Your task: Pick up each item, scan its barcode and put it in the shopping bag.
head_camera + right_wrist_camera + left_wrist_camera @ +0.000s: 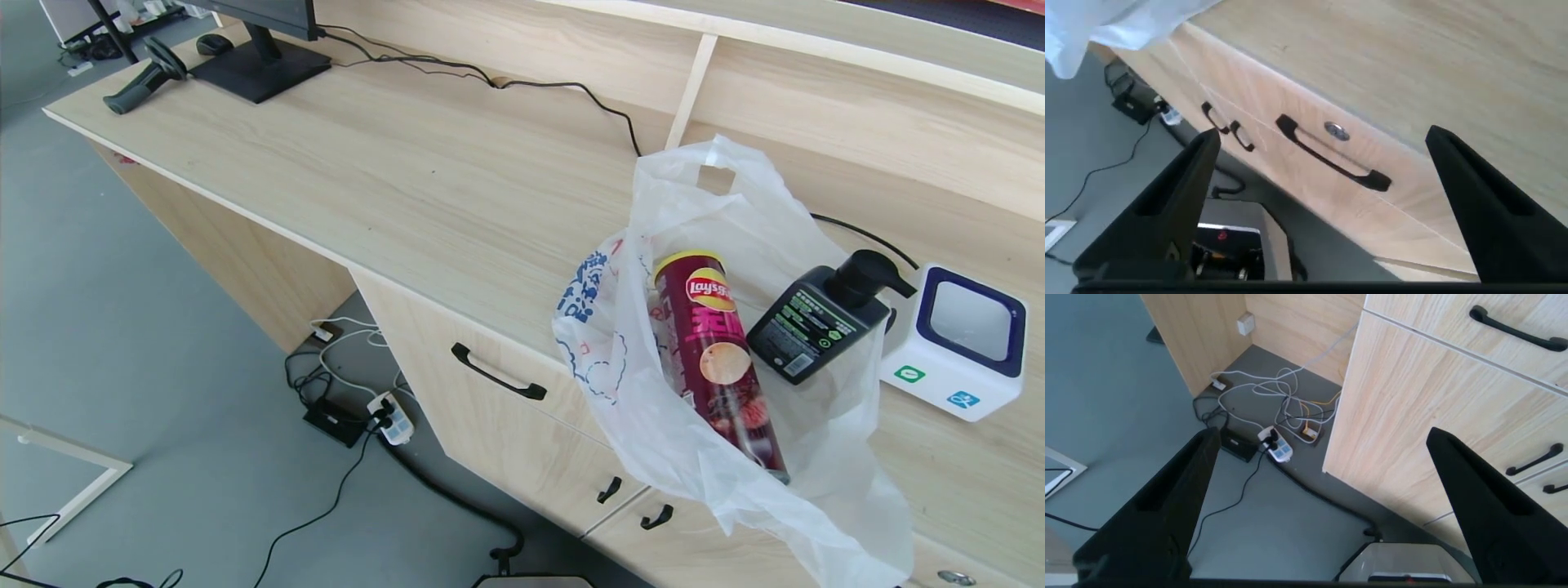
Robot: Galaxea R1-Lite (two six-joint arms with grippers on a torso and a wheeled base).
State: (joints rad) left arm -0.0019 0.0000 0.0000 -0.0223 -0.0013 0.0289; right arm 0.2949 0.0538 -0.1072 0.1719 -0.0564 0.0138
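left gripper (1321, 433) spread wide, held nothing, before the drawer fronts (1429, 408) | right gripper (1323, 131) also spread, empty, near the counter front | shopping bag (694, 204) stood open on the counter (367, 180) | chips can (718, 351) inside it | pump bottle (816, 322) lay at the bag's far side, just beside the scanner (963, 343)

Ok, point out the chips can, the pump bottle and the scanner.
chips can (723, 363), head view, middle of its side.
pump bottle (811, 328), head view, on its label.
scanner (968, 321), head view, on its window.
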